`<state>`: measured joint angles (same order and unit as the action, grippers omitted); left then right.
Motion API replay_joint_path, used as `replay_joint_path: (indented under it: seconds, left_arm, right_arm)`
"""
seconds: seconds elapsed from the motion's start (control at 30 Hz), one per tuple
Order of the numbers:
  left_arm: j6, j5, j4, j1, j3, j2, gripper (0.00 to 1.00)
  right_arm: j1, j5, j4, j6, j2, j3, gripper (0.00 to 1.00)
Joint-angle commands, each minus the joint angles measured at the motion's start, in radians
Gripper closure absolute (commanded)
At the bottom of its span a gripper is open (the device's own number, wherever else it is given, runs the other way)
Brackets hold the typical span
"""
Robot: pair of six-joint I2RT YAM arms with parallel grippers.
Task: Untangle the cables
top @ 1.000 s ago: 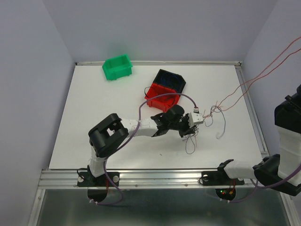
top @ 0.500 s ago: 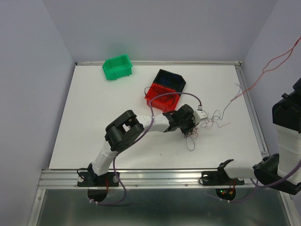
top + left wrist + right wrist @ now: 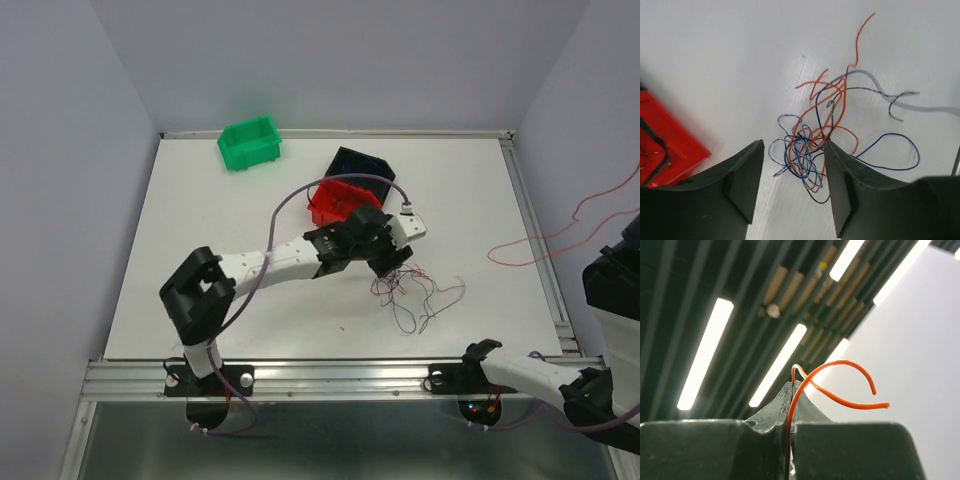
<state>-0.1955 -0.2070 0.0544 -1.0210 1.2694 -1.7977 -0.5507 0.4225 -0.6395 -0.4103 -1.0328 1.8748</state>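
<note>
**Two-arm worktop, near to far.** At the near right, an orange strand (image 3: 840, 361) is being pinched between the tightly pressed-together fingers of the right hand (image 3: 791, 390), which is being pointed upward at the ceiling lights. In the top view the strand is being trailed across the right edge of the worktop (image 3: 230, 220).

Farther in, near the middle of the worktop, the left hand (image 3: 792, 165) is being held over the cables (image 3: 805, 145) with its fingers spread, and nothing is being gripped by it. The cables, a loose tangle of red-orange, dark blue and black wires, are being left lying on the white surface. In the wrist view the knot is being framed between the two fingers, with loose ends being fanned outward from it.

Just beyond the left hand, a red bin (image 3: 335, 195) is being partly covered by the arm. A dark blue bin (image 3: 365, 162) is being shown directly behind it — the two appear to be touching. Well apart, at the far left, a green bin (image 3: 250, 142) is being shown alone.
</note>
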Motion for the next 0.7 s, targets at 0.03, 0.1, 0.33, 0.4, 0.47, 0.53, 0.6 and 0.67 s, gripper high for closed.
replay_joint_path:
  seconds: [0.03, 0.1, 0.33, 0.4, 0.47, 0.53, 0.6, 0.67]
  left_arm:
    - [-0.090, -0.015, 0.022, 0.019, -0.067, 0.262, 0.32]
    - [-0.114, -0.005, 0.012, 0.022, -0.087, 0.351, 0.17]
    - [-0.114, -0.036, 0.141, 0.032, -0.175, 0.566, 0.13]
    - [-0.084, 0.023, 0.205, 0.045, -0.218, 0.651, 0.10]
    - [-0.056, 0.070, 0.261, 0.088, -0.254, 0.705, 0.04]
    - [-0.030, 0.035, 0.272, 0.139, -0.246, 0.758, 0.01]
    - [-0.015, -0.044, 0.214, 0.212, -0.203, 0.753, 0.01]
    - [-0.012, -0.121, 0.177, 0.251, -0.154, 0.741, 0.01]
  right_arm:
    - [0.000, 0.018, 0.000, -0.070, 0.010, -0.144, 0.99]
    - [0.000, 0.006, -0.011, -0.119, 0.025, -0.224, 0.99]
    - [0.000, -0.017, -0.074, -0.265, 0.034, -0.411, 0.99]
    - [0.000, -0.080, -0.049, -0.295, 0.028, -0.447, 0.99]
    - [-0.002, -0.132, -0.005, -0.327, 0.027, -0.485, 1.00]
    - [-0.002, -0.159, 0.012, -0.364, 0.031, -0.525, 1.00]
    - [-0.002, -0.203, 0.012, -0.399, 0.028, -0.584, 0.99]
    - [0.000, -0.240, 0.009, -0.424, 0.016, -0.618, 0.99]
